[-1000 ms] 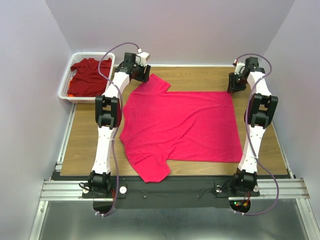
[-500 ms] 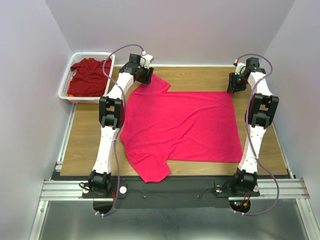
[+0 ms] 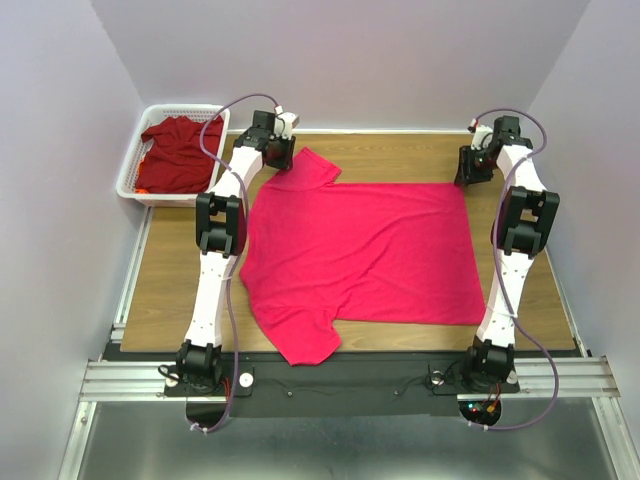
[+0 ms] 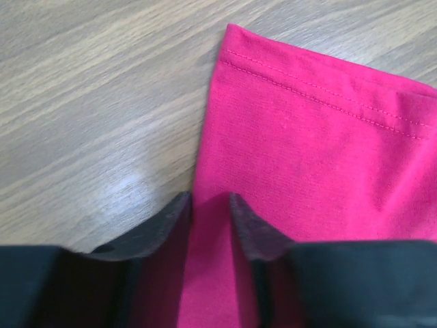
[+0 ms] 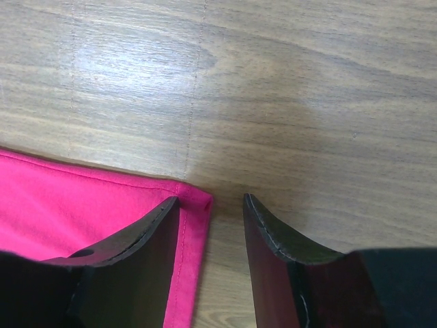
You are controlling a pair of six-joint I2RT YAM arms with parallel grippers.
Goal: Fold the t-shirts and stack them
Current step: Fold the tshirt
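Straddling far edges of the pinkish-red t-shirt point(image 3: 360, 250), our left end effector point(image 4: 208, 199) and right end effector point(image 5: 210, 200) stand released.

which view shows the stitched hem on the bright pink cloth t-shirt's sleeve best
Left wrist: the sleeve hem crosses the upper right of the frame, stitching clear. Top external shows that sleeve small, no stitching. Right wrist shows only a corner of the bright pink cloth t-shirt, not the sleeve.

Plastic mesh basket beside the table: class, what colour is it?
The plastic mesh basket is white, best seen in the top external view.
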